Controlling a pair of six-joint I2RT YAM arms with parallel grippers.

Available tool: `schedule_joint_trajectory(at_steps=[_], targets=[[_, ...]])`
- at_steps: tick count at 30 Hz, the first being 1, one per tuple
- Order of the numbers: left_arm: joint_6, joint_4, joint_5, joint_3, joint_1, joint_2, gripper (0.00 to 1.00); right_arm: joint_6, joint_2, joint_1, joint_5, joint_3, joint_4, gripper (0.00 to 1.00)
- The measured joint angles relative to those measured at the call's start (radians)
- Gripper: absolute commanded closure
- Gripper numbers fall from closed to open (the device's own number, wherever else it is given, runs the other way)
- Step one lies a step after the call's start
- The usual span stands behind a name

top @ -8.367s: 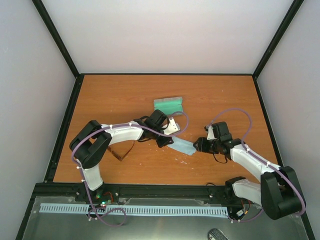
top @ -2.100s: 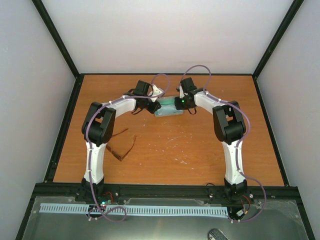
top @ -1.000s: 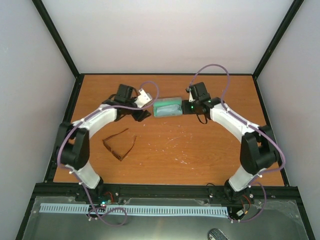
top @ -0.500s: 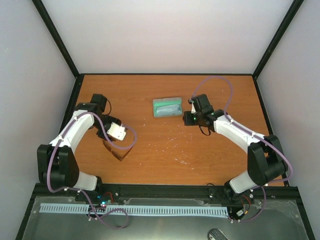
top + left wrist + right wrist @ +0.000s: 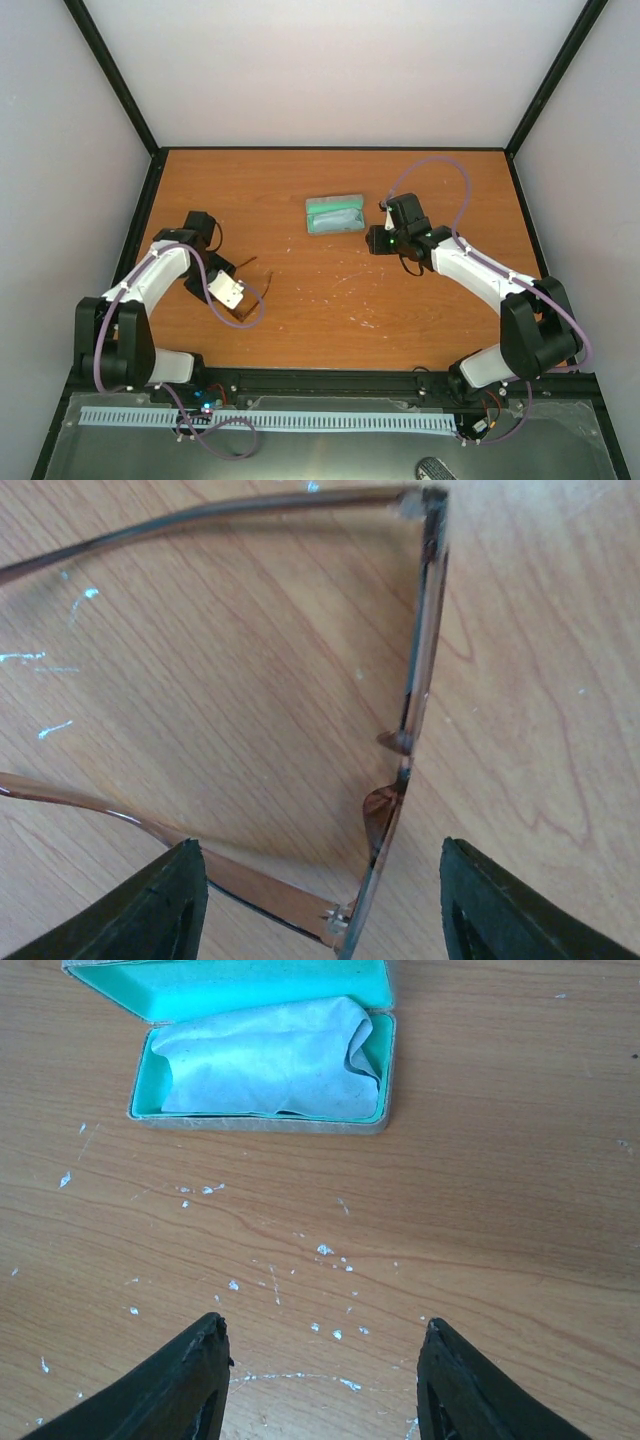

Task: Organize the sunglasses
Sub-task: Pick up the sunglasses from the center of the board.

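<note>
The sunglasses (image 5: 420,680) are being carried by the counter (image 5: 250,680) at its near left part, temple arms unfolded. They are being straddled by the left tool (image 5: 320,855), whose fingers (image 5: 150,910) are being held spread on either side of the frame, grasping nothing. The right tool (image 5: 325,1328) is being held released too, empty, above bare wood near the opened case (image 5: 260,1123), in which a pale blue cloth (image 5: 265,1060) is being cradled.

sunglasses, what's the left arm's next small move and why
Probably lower the left jaws a little and close on the sunglasses: they lie unfolded on the table, their front bar between the open jaws, ungrasped, while the case sits open with the cloth inside.
</note>
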Motion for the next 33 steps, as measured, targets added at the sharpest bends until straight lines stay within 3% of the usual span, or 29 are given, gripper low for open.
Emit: schedule_joint_trajectory(at_steps=[14,19,28,33], targets=[[0.013,0.111,-0.091,-0.008,0.0,0.104,0.43,0.014,-0.002,0.0,0.0,-0.002,0.0,0.5],[0.013,0.146,-0.126,-0.033,0.002,0.12,0.5,0.015,-0.002,0.0,-0.001,-0.002,0.0,0.51],[0.018,0.209,-0.183,-0.076,0.005,0.143,0.78,0.018,-0.003,0.0,-0.002,-0.015,-0.003,0.53],[0.01,0.238,-0.198,-0.094,0.005,0.143,0.89,0.018,-0.003,0.0,-0.004,-0.015,-0.003,0.53]])
